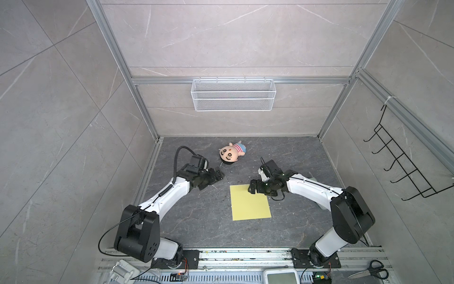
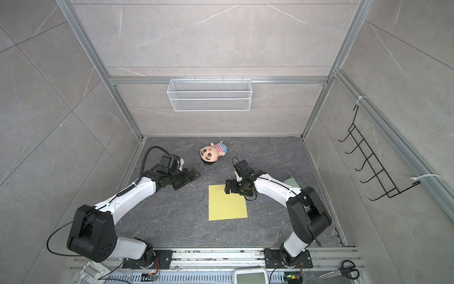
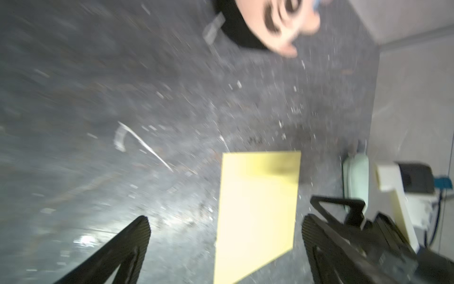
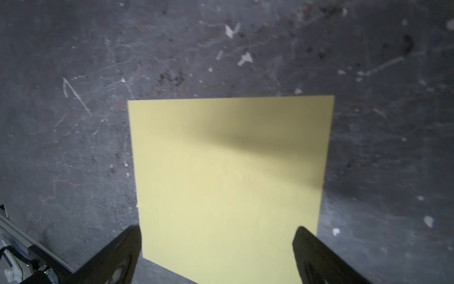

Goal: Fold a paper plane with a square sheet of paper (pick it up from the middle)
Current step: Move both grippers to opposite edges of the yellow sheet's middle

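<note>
Square sheet of paper [image 1: 250, 202], pale yellow, unfolded, flat on the dark tabletop [image 1: 196, 221], below the plush doll [image 1: 231, 153] in both top views; right gripper [image 1: 251, 188], fingers spread, over the sheet's edge nearest the doll; left gripper [image 1: 219, 174], fingers spread, lower left of the doll, off the sheet.

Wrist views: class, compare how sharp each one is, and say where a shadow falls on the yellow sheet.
Left wrist view: heavily motion-blurred, the plush doll and the specks around it smeared into streaks; right wrist view: far crisper, with a soft dark shadow crossing the square sheet of paper diagonally; both top views: sharp and evenly lit.
</note>
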